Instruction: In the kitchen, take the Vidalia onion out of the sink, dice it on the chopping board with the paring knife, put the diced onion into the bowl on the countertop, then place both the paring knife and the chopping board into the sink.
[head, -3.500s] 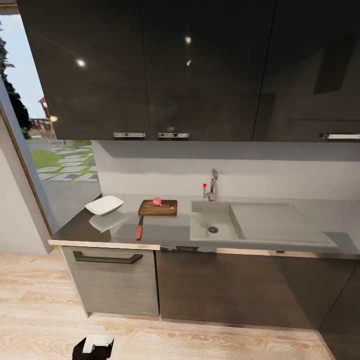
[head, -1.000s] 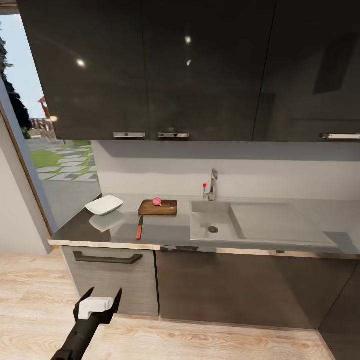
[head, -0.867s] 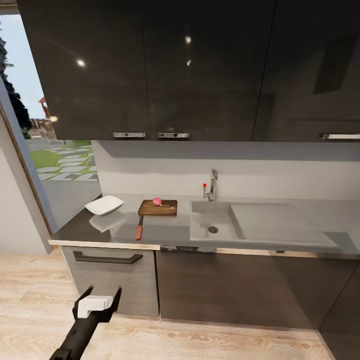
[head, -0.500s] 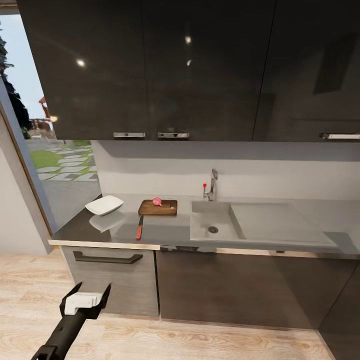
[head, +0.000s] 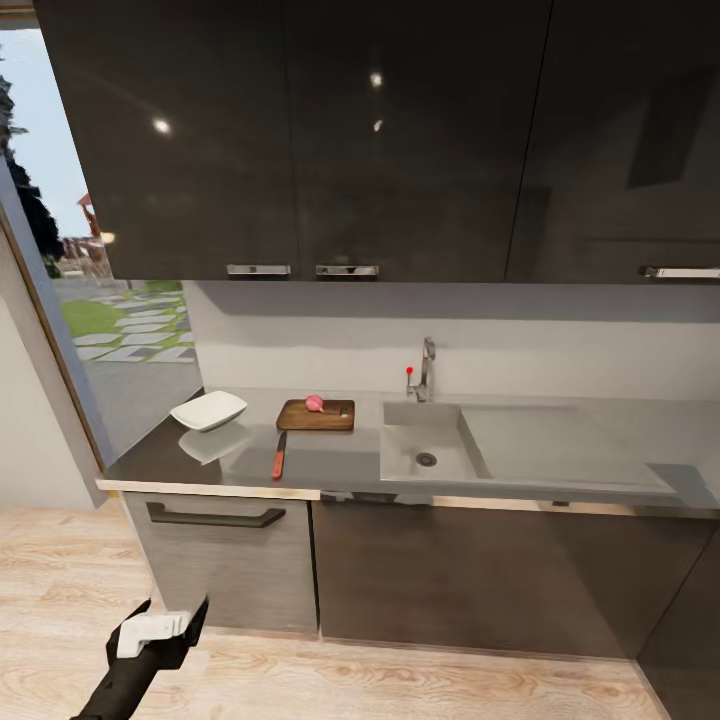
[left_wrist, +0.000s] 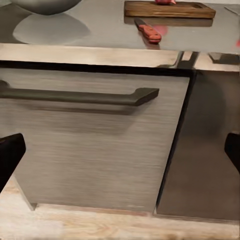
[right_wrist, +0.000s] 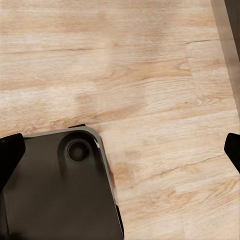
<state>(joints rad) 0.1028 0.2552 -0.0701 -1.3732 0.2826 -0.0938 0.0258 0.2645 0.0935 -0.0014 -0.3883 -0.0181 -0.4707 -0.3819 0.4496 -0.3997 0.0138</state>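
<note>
Presently catalogued, near to far:

- Left gripper (head: 165, 620): low at near left, in front of the cabinet below the countertop; dark fingers (head: 200, 612) spread apart around a white body, nothing between them. Fingertips visible at both edges of the left wrist view (left_wrist: 10, 155), wide apart.
- Right gripper (right_wrist: 120, 150): aimed down at the wood floor (right_wrist: 150, 75); dark fingertips at opposite edges of the right wrist view, spread wide, holding nothing; part of a dark base plate (right_wrist: 55, 190) beneath.
- Countertop (head: 340, 465): glossy dark grey, over grey cabinets; bar handle (head: 215, 517) on the left drawer front, seen close in the left wrist view (left_wrist: 75, 96).
- Bowl (head: 208, 410): white, square, at the far left end of the countertop, well apart from the board.
- Chopping board (head: 317, 415): dark brown, lying flat, between bowl and sink, just left of the basin.
- Vidalia onion (head: 314, 403): pinkish-red ball, resting on the chopping board toward its far edge, whole.
- Paring knife (head: 279, 456): flat on the countertop, just near of the board's left end; red-orange handle toward the near edge, dark blade pointing away toward the board. Handle also in the left wrist view (left_wrist: 150, 33).
- Sink (head: 425, 452): steel basin with round drain, right of the board; drainboard extending right; chrome tap (head: 427, 368) with red knob at the far edge.
- Upper cabinets (head: 300, 140): dark, glossy, above the counter.
</note>
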